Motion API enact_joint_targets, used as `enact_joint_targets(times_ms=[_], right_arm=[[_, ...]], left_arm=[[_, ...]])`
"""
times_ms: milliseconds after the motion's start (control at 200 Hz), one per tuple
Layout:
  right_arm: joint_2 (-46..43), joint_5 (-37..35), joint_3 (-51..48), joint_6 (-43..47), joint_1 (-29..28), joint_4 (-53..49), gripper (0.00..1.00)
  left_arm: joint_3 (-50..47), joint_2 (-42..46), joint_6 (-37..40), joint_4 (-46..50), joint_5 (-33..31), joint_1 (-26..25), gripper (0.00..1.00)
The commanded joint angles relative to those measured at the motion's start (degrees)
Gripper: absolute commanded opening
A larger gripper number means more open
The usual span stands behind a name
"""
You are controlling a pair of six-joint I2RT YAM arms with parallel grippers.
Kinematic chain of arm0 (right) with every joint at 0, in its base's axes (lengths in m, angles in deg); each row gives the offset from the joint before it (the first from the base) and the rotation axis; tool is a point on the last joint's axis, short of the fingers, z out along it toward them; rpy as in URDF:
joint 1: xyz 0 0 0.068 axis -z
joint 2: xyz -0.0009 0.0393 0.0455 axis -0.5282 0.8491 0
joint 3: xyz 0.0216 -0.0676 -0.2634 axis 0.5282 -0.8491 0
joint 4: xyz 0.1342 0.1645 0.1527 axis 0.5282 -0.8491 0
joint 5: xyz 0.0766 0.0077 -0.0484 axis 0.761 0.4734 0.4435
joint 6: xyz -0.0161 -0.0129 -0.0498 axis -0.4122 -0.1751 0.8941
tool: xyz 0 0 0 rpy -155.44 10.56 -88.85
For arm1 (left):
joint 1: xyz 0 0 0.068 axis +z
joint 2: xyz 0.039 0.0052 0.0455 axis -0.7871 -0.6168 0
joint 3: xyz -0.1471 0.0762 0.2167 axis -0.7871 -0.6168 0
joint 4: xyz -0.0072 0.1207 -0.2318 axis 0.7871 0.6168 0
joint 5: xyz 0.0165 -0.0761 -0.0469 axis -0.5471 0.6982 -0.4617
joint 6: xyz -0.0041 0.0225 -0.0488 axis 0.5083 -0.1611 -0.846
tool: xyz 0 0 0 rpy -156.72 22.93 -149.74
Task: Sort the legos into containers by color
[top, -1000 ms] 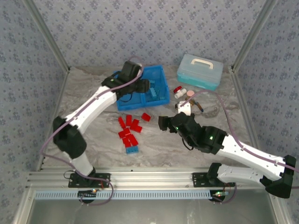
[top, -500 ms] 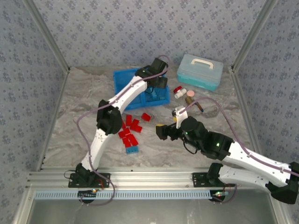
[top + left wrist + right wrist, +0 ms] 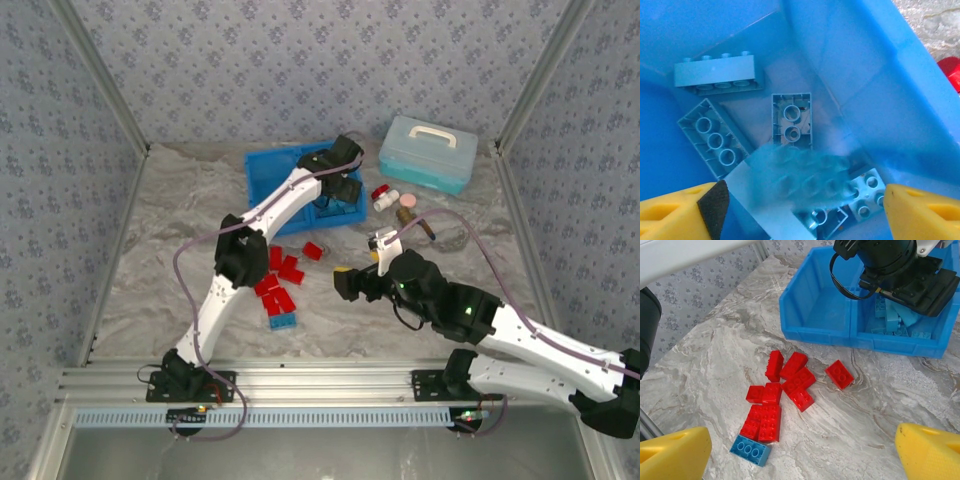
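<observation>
left gripper (image 3: 801, 200) hangs over the blue bin's (image 3: 262, 178) right compartment, jaws wide, a blurred light blue brick (image 3: 795, 175) loose in the gap above other light blue bricks (image 3: 792, 120). right gripper (image 3: 800, 452) gapes wide, empty, over the table (image 3: 880, 405); red legos (image 3: 777, 400) and one blue brick (image 3: 750, 450) lie just near of the bin.
</observation>
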Motion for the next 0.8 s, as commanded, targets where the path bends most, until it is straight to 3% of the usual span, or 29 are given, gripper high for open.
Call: enact_joint_targets(times_ms=[0,200,380,480,635,794], right_arm=[[-0.79,-0.78,0.66,0.41,-0.29,-0.51,0.97],[-0.74,-1.76,0.66,0.16,-0.24,-0.33,0.97],[-0.64,-2.75,0.54,0.47,-0.19,-0.13,0.97],[-0.51,-2.61,0.65,1.08,-0.12,0.40,0.97],[-0.76,-3.00,1.31,1.51,-0.05,-2.00,0.97],[-1.78,-2.98,0.50,2.81,0.04,-2.14,0.97]], left_arm=[[1.06,5.38,-0.89,0.04,3.42,-0.38,0.88],[-3.94,15.79,-0.50,-1.35,4.55,-1.35,0.89],[-21.81,30.51,-0.58,-11.15,2.44,-3.23,0.91],[-26.15,34.26,-1.69,-9.02,2.32,-3.66,0.89],[-49.62,50.45,-4.97,-18.15,1.98,-5.98,0.89],[-69.27,68.00,-7.71,-14.39,-1.30,-8.99,0.89]])
